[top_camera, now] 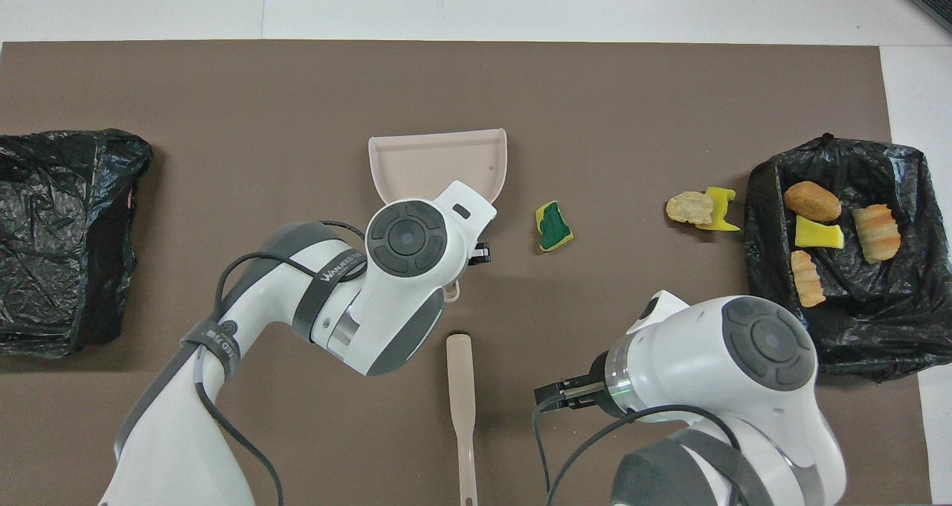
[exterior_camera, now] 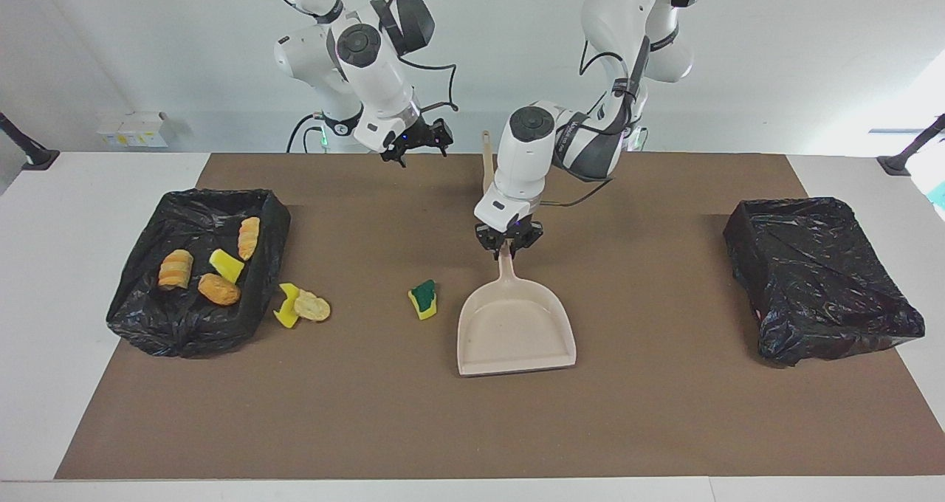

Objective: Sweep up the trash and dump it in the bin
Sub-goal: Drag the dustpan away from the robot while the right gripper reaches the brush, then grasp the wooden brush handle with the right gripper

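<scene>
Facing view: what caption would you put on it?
Left gripper grips the dustpan handle beside a green sponge; right gripper waits.

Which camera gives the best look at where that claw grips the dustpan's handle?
The facing view: there the left gripper is seen shut on the dustpan partway along its handle. In the overhead view the arm's own wrist hides the grip; only the pan and the handle's tip show.

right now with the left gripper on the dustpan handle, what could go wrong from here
1. The left gripper pinches only the handle of the dustpan, so the pan could swing or slip.
2. The green-and-yellow sponge lies right beside the pan and could get knocked away.
3. The right gripper is open and waits near the brush, still unheld, so no sweeping yet.
</scene>
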Controlling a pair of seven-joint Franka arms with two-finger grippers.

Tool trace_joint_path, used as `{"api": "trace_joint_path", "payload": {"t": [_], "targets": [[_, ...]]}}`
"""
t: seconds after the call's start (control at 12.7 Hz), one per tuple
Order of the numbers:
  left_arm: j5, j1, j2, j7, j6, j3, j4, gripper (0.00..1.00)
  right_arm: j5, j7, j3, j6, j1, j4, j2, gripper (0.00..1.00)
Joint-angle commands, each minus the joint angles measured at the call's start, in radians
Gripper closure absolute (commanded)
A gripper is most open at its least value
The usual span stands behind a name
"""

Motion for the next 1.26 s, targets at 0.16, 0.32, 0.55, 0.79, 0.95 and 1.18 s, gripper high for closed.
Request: {"api": "trace_joint_path", "payload": {"t": [0.16, 0.32, 0.55, 0.79, 0.95, 1.18], "targets": [[0.021, 0.151, -0.026, 0.172, -0.094, -0.003, 0.035, 1.00, 0.025, 0.170, 0.003, 0.162, 0.143, -0.014, 0.078, 0.00], [0.019, 0.215, -0.024, 0.287, -0.095, -0.003, 0.028, 1.00, 0.025, 0.260, 0.003, 0.221, 0.212, -0.014, 0.110, 0.00], [0.018, 0.261, -0.025, 0.372, -0.121, -0.003, 0.021, 1.00, 0.020, 0.426, 0.003, 0.253, 0.316, -0.017, 0.143, 0.00], [0.016, 0.274, -0.036, 0.399, -0.124, -0.005, -0.015, 1.00, 0.006, 0.515, 0.004, 0.310, 0.390, -0.096, 0.143, 0.00], [0.016, 0.277, -0.047, 0.421, -0.124, -0.003, -0.034, 1.00, 0.005, 0.590, 0.004, 0.374, 0.420, -0.110, 0.173, 0.00], [0.016, 0.284, -0.055, 0.427, -0.124, -0.005, -0.045, 1.00, 0.000, 0.601, 0.003, 0.382, 0.447, -0.109, 0.204, 0.25]]}}
